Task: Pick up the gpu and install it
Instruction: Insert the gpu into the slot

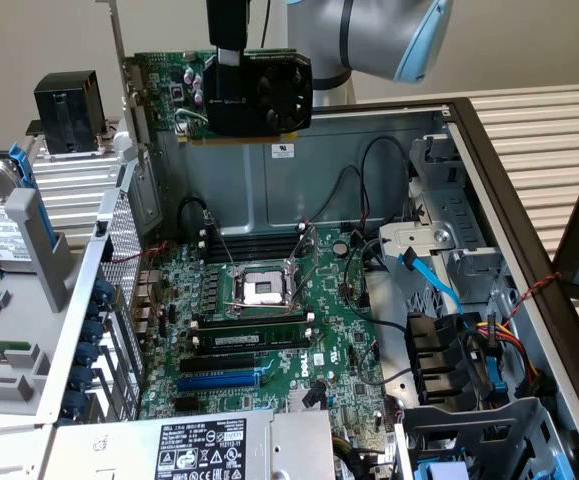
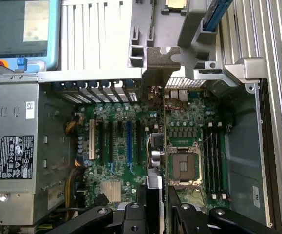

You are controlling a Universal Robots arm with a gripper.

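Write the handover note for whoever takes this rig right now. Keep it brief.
Gripper: shut on the gpu, holding it in the air.
Gpu: above the open case, over the motherboard.
Done: the pick-up.
Left: the install. The card sits in no slot, and the blue slot is bare.

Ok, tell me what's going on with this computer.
The arm's gripper is clamped on the gpu, holding it in the air above the open computer case. The card hangs over the motherboard and is not yet seated in any slot.
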